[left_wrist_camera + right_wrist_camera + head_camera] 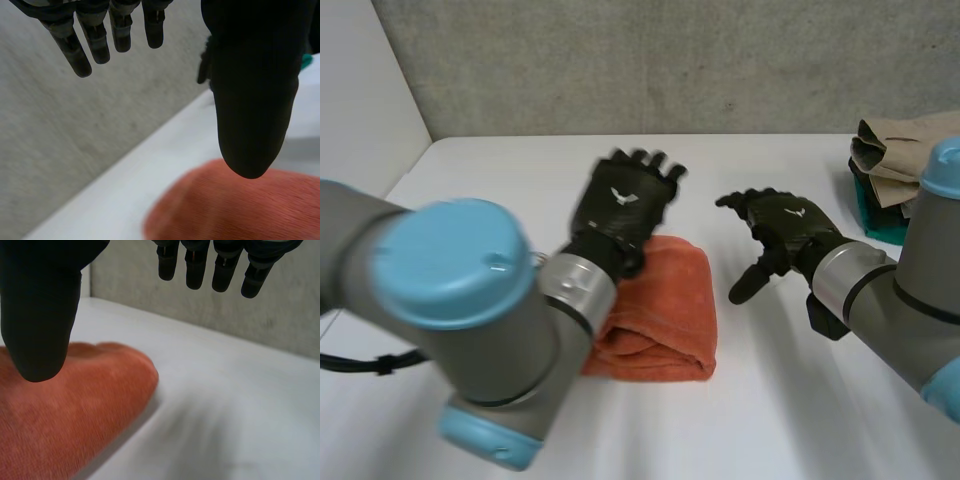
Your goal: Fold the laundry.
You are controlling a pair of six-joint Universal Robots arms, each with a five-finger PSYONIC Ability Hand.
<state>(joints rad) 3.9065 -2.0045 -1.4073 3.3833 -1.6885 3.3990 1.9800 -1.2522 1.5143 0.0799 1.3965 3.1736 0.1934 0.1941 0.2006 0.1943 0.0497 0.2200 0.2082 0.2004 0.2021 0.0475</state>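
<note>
A folded orange towel (665,310) lies in the middle of the white table (520,190). My left hand (620,205) hovers above the towel's far left part, fingers straight and open, holding nothing. In the left wrist view the thumb (255,90) hangs over the towel (240,210). My right hand (785,235) is just right of the towel, apart from it, open with relaxed fingers and empty. In the right wrist view its thumb (40,310) hangs above the towel (65,405).
A pile of laundry sits at the table's far right: a tan garment (900,145) on top of a teal one (875,215). A grey wall (660,60) runs behind the table's back edge.
</note>
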